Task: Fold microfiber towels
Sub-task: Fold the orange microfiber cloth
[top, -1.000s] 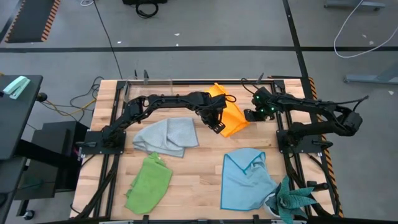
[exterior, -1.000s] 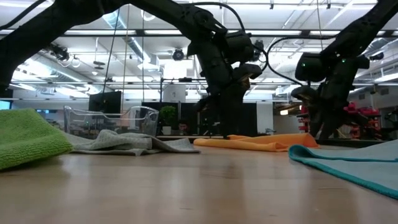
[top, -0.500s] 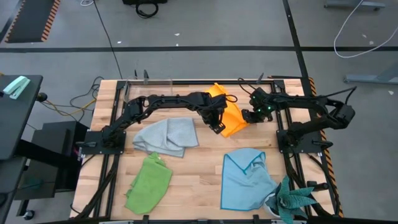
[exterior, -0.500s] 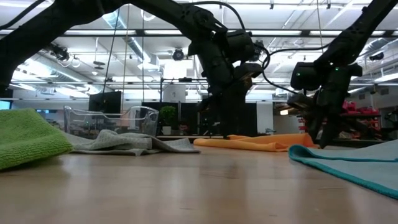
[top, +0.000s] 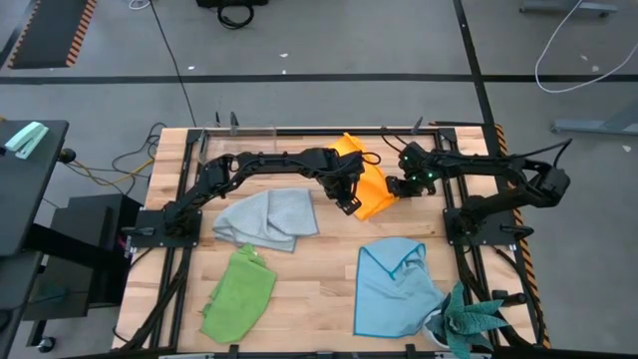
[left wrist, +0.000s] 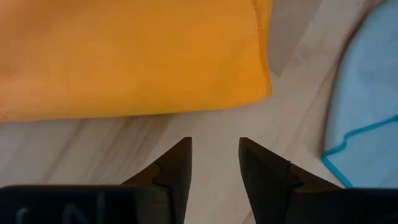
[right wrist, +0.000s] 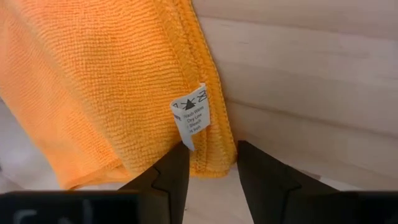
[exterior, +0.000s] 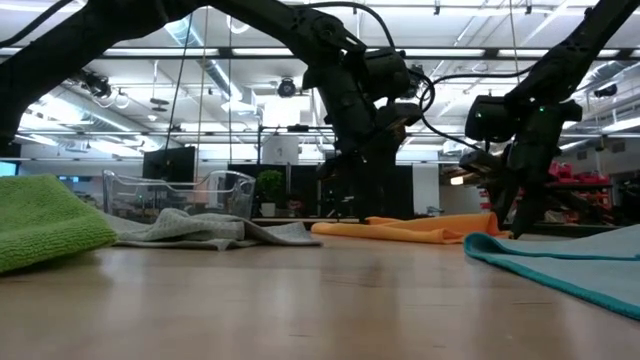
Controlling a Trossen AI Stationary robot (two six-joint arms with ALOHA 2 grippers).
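Your right pincer (right wrist: 211,163) moved onto the orange towel (right wrist: 112,81) edge, released; left pincer (left wrist: 214,160) beside it, released.

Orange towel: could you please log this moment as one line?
orange towel: folded, flat on table | left gripper: open, empty, beside its edge | right gripper: open at its tagged corner
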